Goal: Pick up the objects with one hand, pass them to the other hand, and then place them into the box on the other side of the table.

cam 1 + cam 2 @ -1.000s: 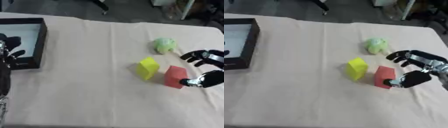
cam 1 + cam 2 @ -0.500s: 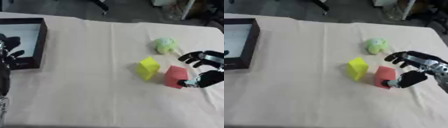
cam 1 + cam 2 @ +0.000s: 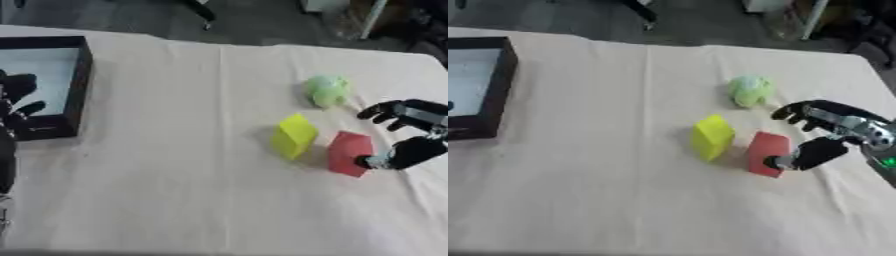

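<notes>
Here the right hand (image 3: 826,131) sat at the 3 o'clock edge of the bench (image 3: 175,190), fingers (image 3: 794,111) spread and released, the thumb tip hovering above the red block (image 3: 766,153) without grasping it. The yellow block (image 3: 712,137) stood just beside the red one at its 9 o'clock, tilted, and the pale green rounded object (image 3: 750,91) lay near both at 12 o'clock. The left eye view alone showed the left hand (image 3: 16,102) at the 9 o'clock edge, in front of the black box (image 3: 80,85), fingers relaxed and holding nothing; the right eye view showed only a dark tip there. A cream cloth covered the bench; beyond its 12 o'clock edge lay dark floor and blurred furniture.
</notes>
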